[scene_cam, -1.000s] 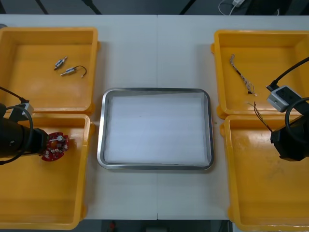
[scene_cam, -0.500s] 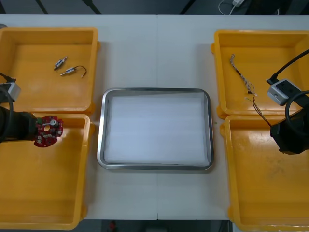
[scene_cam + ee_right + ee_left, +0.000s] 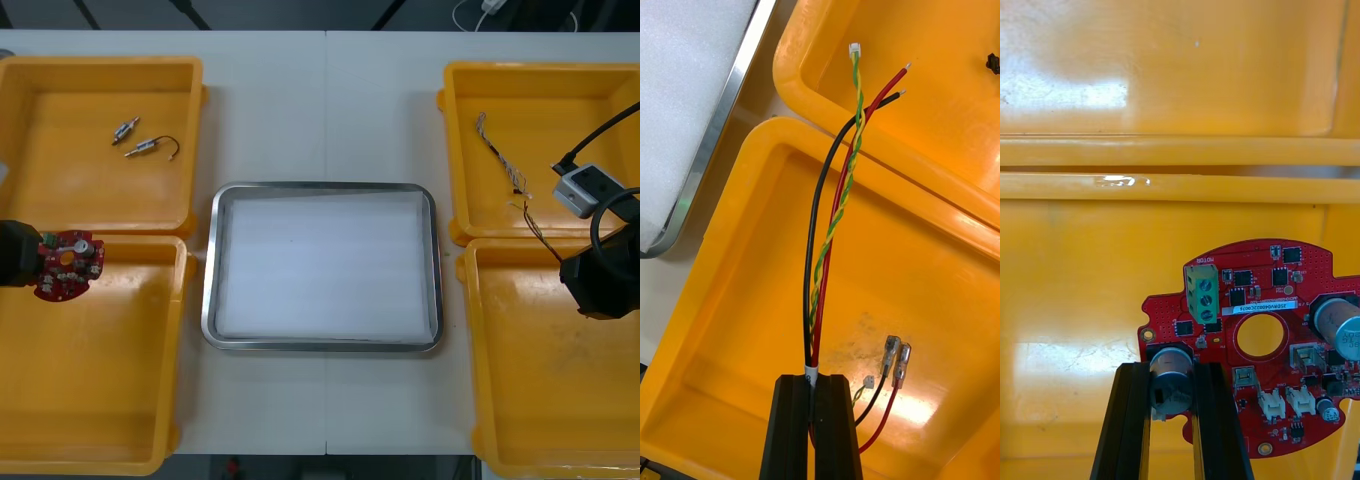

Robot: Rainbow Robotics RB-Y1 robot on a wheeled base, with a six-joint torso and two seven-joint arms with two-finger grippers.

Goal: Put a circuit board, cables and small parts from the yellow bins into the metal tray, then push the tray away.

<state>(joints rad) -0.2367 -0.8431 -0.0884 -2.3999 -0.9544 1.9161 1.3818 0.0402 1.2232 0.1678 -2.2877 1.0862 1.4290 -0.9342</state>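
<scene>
My left gripper point(image 3: 1172, 409) is shut on a silver capacitor of the round red circuit board point(image 3: 1262, 330), which hangs over the near left yellow bin point(image 3: 90, 400). In the front view the circuit board point(image 3: 67, 263) is at that bin's far left corner, with the left gripper point(image 3: 40, 262) at the picture's edge. My right gripper point(image 3: 814, 394) is shut on a bundle of cables point(image 3: 824, 247), black, red and twisted yellow-green. The right gripper point(image 3: 585, 280) hangs over the near right bin point(image 3: 550, 400), the cables point(image 3: 540, 238) trailing toward the far bin. The metal tray point(image 3: 209, 300) is white inside.
Two small metal parts point(image 3: 125, 130) point(image 3: 150, 146) lie in the far left bin point(image 3: 100, 210). A twisted cable point(image 3: 497, 150) lies in the far right bin point(image 3: 450, 130). The tray's rim point(image 3: 722, 135) lies beside the right bins.
My left gripper has carried the circuit board to the left and slightly away, toward the bin's far left corner. The right arm has barely shifted and still holds the cables.
</scene>
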